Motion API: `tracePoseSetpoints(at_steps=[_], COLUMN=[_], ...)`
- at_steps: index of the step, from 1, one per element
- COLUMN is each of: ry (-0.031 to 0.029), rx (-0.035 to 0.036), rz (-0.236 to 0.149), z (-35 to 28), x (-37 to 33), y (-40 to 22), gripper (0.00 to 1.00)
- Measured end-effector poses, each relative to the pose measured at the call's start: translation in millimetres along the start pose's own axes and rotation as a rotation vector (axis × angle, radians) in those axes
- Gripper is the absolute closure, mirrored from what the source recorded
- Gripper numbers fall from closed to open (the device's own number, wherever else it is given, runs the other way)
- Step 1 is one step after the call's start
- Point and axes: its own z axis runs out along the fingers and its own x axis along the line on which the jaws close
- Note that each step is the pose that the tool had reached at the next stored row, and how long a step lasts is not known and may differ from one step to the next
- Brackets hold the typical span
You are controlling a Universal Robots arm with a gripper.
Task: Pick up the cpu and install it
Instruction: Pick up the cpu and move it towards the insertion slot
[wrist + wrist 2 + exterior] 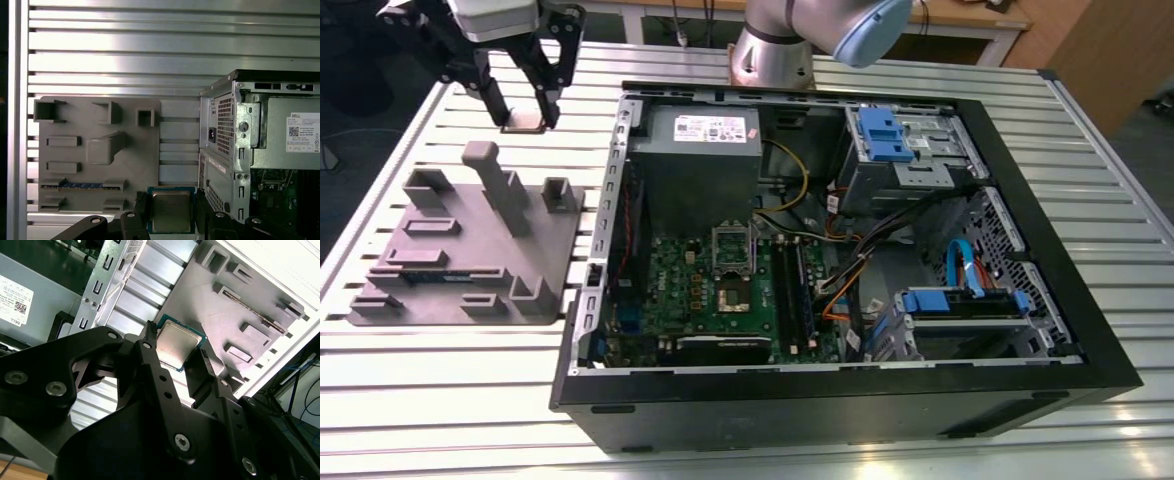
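Note:
The cpu (523, 123) is a small flat square chip with a silver metal top and a green rim. It hangs in the air over the slatted table, beyond the far end of the grey holder plate (467, 255). My gripper (524, 115) is shut on it, one black finger on each of two opposite edges. Both wrist views show the cpu (179, 341) (171, 210) clamped in the gripper (177, 347) (171, 214). The open computer case (1067, 250) lies to the exterior view's right, with the green motherboard (674, 270) and its socket (731, 268) inside.
The grey holder plate has raised posts and slots, one holding a memory stick (80, 185). In the case are a grey power supply (700, 135), blue drive brackets (887, 135) and loose cables. The arm's base (771, 55) stands behind the case.

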Motion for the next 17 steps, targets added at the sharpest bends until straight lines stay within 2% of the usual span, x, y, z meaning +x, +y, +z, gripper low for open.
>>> tracePoseSetpoints(at_steps=[17], ry=[0.0000], rx=[0.0000], rz=[0.000], z=[0.0], x=[-3.8], y=[0.0], gripper=[0.53])
